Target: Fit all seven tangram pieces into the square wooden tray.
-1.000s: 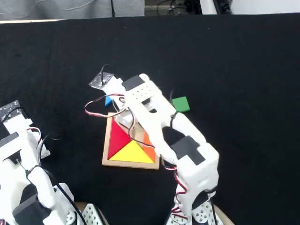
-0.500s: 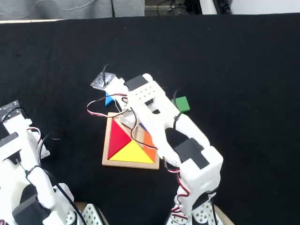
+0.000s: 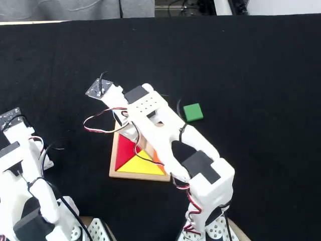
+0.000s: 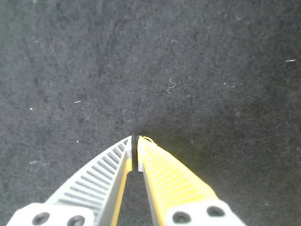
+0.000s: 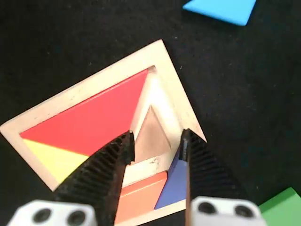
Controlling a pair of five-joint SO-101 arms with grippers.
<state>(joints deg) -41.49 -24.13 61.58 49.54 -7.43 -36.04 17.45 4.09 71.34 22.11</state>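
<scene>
Tray (image 3: 130,175) near table centre. It holds red triangle (image 5: 94,117), yellow triangle (image 5: 56,160), orange piece (image 5: 141,193), navy piece (image 5: 169,188), and tan triangle (image 5: 150,132) loose in bare corner.
Right claw (image 5: 156,136) half open, straddling tan triangle, no contact seen.
Over last second right arm swung left, baring green square (image 3: 193,112).
Judged: tan triangle released, maybe unseated. Blue triangle (image 5: 221,9) and green square still outside.
Left claw (image 4: 136,141) closed, empty, over cloth.

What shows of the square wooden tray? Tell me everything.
The square wooden tray is pale wood with a raised rim, lying flat on the black cloth. Inside sit a red triangle, a yellow triangle, an orange piece and a blue piece, with pale floor showing between them. The right hand hangs open over that gap; contact cannot be judged.
</scene>
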